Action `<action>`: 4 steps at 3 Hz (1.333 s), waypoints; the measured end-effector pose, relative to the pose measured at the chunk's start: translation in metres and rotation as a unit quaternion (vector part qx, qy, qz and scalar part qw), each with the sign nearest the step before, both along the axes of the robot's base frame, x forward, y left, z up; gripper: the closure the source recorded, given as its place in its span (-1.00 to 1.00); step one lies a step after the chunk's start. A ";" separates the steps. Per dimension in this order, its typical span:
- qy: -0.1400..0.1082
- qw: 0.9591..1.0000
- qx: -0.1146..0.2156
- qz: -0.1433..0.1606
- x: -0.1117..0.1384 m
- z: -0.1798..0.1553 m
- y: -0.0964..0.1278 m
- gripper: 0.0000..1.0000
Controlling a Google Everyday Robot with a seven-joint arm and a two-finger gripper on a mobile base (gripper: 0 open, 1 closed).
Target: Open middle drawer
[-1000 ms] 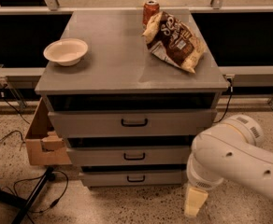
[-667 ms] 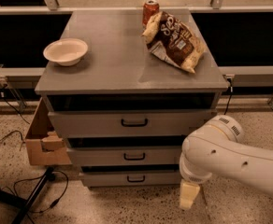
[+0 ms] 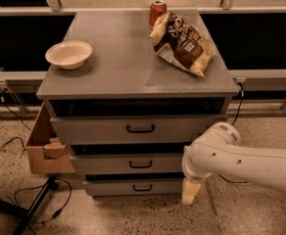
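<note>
Middle drawer [image 3: 104, 164]: lower centre of the frame, second of three grey fronts in the desk [image 3: 118, 72]. Its front looks close to flush with the other two, and a dark strip shows above it.
Handle [image 3: 140, 164]: small black loop at the middle of that front, with nothing touching it.
Top drawer [image 3: 94, 129]: directly above, with a taller front and its own black loop.
Bottom drawer [image 3: 108, 186]: directly below, slimmer, just over the floor [image 3: 133, 217].
Tool [image 3: 191, 192]: lower centre-right of the frame, a cream-coloured tip pointing down beside the right end of the bottom drawer. It is below and to the right of the middle handle. Whether it is released or clenched, I cannot tell; it holds nothing that can be seen.
Arm [image 3: 246, 163]: thick and white, entering from the right edge, its rounded joint level with the middle drawer's right end.
Bowl [image 3: 68, 54]: pale and empty, on the left part of the desk top.
Chip bag [image 3: 182, 43]: lying on the back right of the desk top.
Can [image 3: 157, 11]: red, upright at the back edge, just behind the bag.
Cardboard box [image 3: 42, 148]: open, against the desk's left side.
</note>
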State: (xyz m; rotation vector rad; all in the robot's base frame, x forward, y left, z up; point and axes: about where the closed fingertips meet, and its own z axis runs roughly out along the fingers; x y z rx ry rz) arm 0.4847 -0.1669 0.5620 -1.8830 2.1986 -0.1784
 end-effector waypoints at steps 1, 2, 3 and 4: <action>-0.006 1.000 0.011 0.009 0.022 -0.025 0.006 -1.00; -0.012 1.000 0.023 0.014 0.039 -0.050 0.013 -1.00; -0.017 0.999 0.022 0.017 0.053 -0.071 0.020 -1.00; -0.016 0.999 0.022 0.019 0.063 -0.087 0.025 -1.00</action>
